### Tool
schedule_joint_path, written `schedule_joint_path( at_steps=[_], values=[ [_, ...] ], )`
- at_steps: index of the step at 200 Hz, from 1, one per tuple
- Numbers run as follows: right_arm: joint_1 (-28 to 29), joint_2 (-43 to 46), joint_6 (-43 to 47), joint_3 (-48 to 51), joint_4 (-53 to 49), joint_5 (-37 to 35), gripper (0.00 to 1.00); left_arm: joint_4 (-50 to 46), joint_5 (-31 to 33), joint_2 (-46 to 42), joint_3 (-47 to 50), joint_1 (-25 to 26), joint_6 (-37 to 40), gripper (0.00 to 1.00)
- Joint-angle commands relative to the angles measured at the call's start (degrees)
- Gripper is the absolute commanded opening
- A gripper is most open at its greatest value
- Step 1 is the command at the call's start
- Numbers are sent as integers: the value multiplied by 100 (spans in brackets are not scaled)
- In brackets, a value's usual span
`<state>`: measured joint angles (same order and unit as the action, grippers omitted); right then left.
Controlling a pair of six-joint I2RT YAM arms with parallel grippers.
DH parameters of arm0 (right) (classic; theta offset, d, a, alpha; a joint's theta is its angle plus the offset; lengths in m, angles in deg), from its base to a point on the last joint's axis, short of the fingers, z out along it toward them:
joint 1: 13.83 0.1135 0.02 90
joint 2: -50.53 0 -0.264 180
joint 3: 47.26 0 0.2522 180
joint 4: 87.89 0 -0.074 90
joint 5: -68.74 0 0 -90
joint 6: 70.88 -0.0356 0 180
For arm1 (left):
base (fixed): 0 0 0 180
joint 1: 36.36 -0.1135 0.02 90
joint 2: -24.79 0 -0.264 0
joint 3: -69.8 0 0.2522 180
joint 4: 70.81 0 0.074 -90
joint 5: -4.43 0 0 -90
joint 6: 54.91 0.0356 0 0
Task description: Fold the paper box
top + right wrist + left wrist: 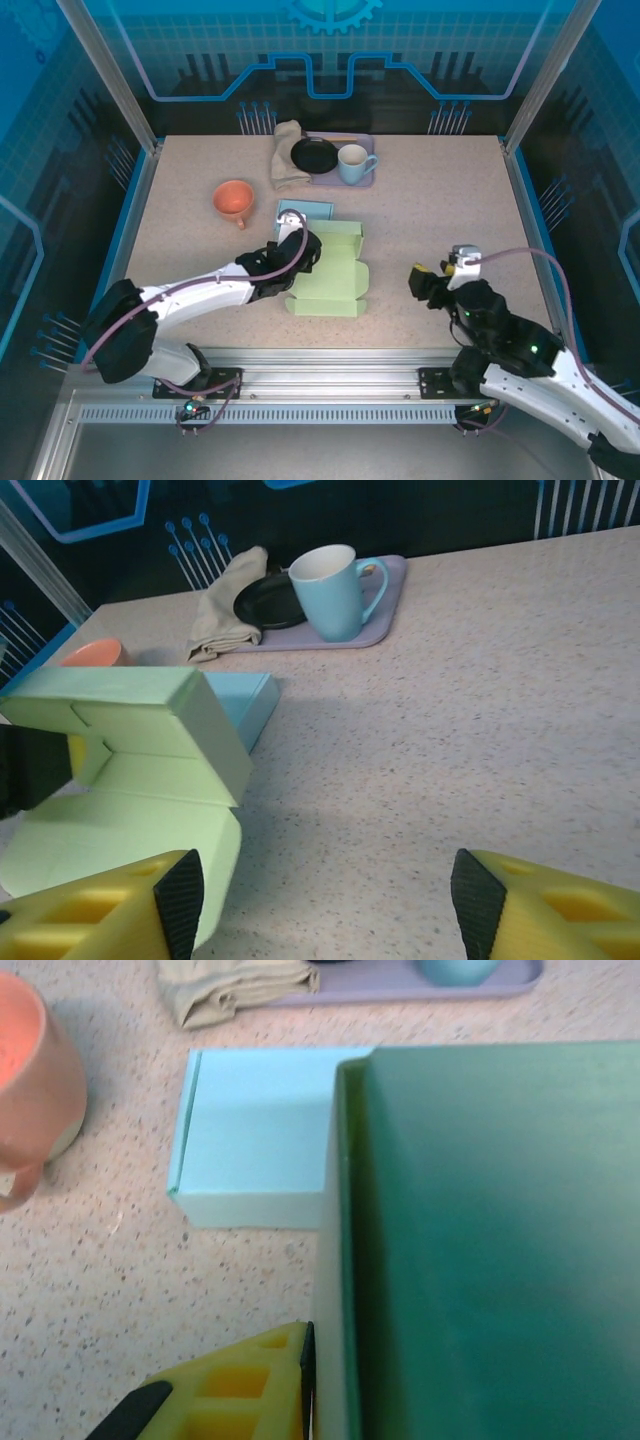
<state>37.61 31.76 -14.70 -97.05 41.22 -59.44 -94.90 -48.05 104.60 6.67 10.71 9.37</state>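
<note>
The light green paper box is held up partly folded above the middle of the table, its far walls raised and its front flap flat. My left gripper is shut on the box's left wall. In the left wrist view one yellow finger presses the pale outer face of that wall, and the other finger is hidden behind it. My right gripper hangs open to the right of the box, clear of it. In the right wrist view the right gripper has bare table between its fingers, with the box to its left.
A light blue flat box lies just behind the green one. An orange cup stands at the left. At the back, a purple tray carries a blue mug and a black plate, with a beige cloth beside them.
</note>
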Motion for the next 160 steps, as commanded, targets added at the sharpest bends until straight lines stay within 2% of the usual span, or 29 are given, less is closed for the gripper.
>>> schedule_joint_path(
  at_steps=[1, 46, 91, 124, 160],
  values=[
    [18, 405, 89, -186, -1014, -377, 71, 306, -271, -332, -98, -7, 483, 16],
    [10, 910, 497, 646, -80, -76, 74, 548, -490, -674, -89, -12, 926, 15],
    [15, 914, 390, 747, -139, -119, 75, 1001, -1061, -770, 14, -10, 1369, 15],
    [13, 1031, 294, 760, -207, -206, 75, 1047, -1193, -763, 41, -9, 1616, 15],
    [20, 1297, 210, 750, -316, -313, 75, 671, -1390, -697, -434, -14, 2472, 15]
  ],
)
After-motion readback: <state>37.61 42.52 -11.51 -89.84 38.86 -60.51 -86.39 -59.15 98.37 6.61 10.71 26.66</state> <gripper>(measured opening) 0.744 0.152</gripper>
